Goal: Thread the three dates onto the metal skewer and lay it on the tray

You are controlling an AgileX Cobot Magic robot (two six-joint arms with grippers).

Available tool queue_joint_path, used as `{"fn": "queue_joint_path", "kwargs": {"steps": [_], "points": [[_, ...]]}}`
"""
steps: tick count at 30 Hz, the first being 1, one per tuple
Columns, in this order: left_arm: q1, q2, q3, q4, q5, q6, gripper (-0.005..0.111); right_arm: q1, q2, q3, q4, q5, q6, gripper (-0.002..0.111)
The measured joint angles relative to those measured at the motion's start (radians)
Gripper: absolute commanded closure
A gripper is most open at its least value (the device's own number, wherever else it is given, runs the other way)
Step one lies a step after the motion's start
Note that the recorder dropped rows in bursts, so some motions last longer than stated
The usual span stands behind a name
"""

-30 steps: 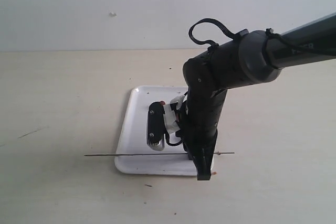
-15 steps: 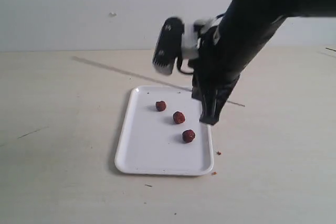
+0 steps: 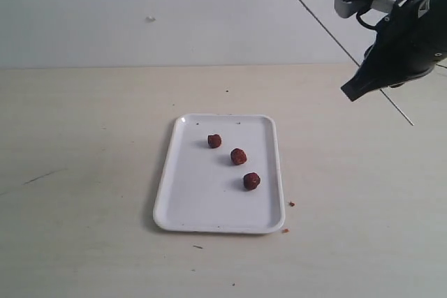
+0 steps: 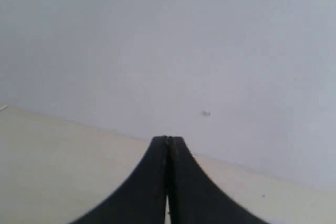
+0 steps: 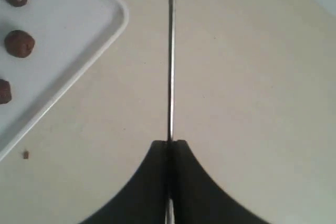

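The three dates lie loose in a slanting row on the white tray at the table's middle. High at the right, well away from the tray, my right gripper is shut on the metal skewer. The rod slants across the wall, bare, with nothing threaded on it. In the right wrist view the skewer sticks straight out from the gripper, beside the tray's corner and the dates. My left gripper is shut and empty; it faces the wall and is out of the exterior view.
Small brown crumbs lie on the table just off the tray's near right corner; one crumb also shows in the right wrist view. A pale wall runs along the table's far edge.
The right arm has risen from over the tray and swung up to the right, carrying the skewer from the tray's front edge into the air. The dates have come into view.
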Motion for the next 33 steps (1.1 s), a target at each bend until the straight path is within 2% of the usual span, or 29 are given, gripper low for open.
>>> {"fn": "queue_joint_path", "kwargs": {"steps": [8, 12, 15, 19, 21, 22, 23, 24, 27, 28, 30, 32, 33], "points": [[0.000, 0.000, 0.000, -0.038, -0.099, -0.104, 0.107, -0.024, 0.000, 0.000, 0.003, -0.032, 0.002, 0.108], [0.000, -0.002, -0.007, -0.061, -0.240, -0.267, 0.107, -0.024, 0.000, 0.000, 0.018, -0.048, 0.004, 0.108], [0.000, 0.030, -0.114, -0.011, -0.269, -0.319, 0.107, -0.024, 0.000, 0.000, 0.022, -0.048, 0.004, 0.108], [0.000, 0.232, -0.382, 0.114, -0.207, -0.334, 0.107, -0.024, 0.000, 0.000, 0.032, -0.050, 0.023, 0.108], [0.000, 0.369, -0.529, 0.180, -0.125, -0.334, 0.107, -0.024, 0.000, 0.000, 0.032, -0.050, 0.039, 0.108], [0.000, 0.540, -0.699, 0.242, 0.017, -0.317, 0.107, -0.024, 0.000, 0.002, 0.032, -0.052, 0.045, 0.108], [0.000, 0.630, -0.784, 0.258, 0.087, -0.301, 0.107, -0.024, 0.000, 0.008, 0.032, -0.052, 0.047, 0.108], [0.000, 0.812, -0.952, 0.277, 0.290, -0.240, 0.107, -0.024, 0.000, 0.025, 0.032, -0.054, 0.048, 0.108], [-0.002, 1.069, -1.156, 0.283, 0.597, -0.112, 0.107, -0.024, 0.000, 0.054, 0.024, -0.052, 0.048, 0.108], [-0.021, 1.223, -1.260, 0.272, 0.746, -0.006, 0.107, -0.024, 0.000, 0.062, 0.017, -0.052, 0.048, 0.108], [-0.072, 1.439, -1.398, 0.242, 0.910, 0.155, 0.107, -0.024, 0.000, 0.064, 0.012, -0.055, 0.048, 0.108], [-0.146, 1.616, -1.502, 0.240, 1.001, 0.264, 0.101, -0.024, 0.000, 0.064, 0.013, -0.057, 0.048, 0.108], [-0.179, 1.689, -1.544, 0.242, 1.027, 0.289, 0.090, -0.024, 0.000, 0.064, 0.013, -0.057, 0.048, 0.108]]}}
